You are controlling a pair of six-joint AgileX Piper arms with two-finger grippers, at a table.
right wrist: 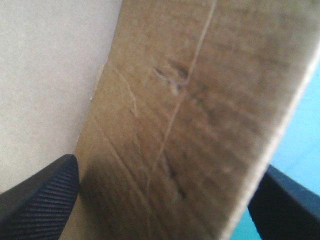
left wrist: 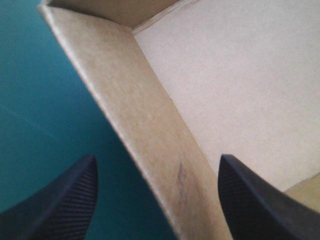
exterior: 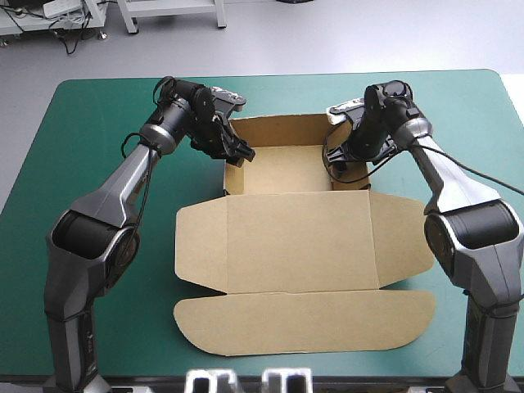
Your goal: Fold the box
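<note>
Two pincers (left wrist: pixel 156 157) (right wrist: pixel 170 162) straddle box (exterior: pixel 295 237) walls.

Box (exterior: pixel 286 246): brown board, centred on table (exterior: pixel 98 123). Far part forms a tray, side and far walls raised; lid lies flat nearward.

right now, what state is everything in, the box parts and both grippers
box: open tray, partly formed
back wall: raised
left wall: raised
right wall: raised
lid: lying flat, not folded up
left gripper: open, astride the left wall
right gripper: open, astride the right wall
</note>
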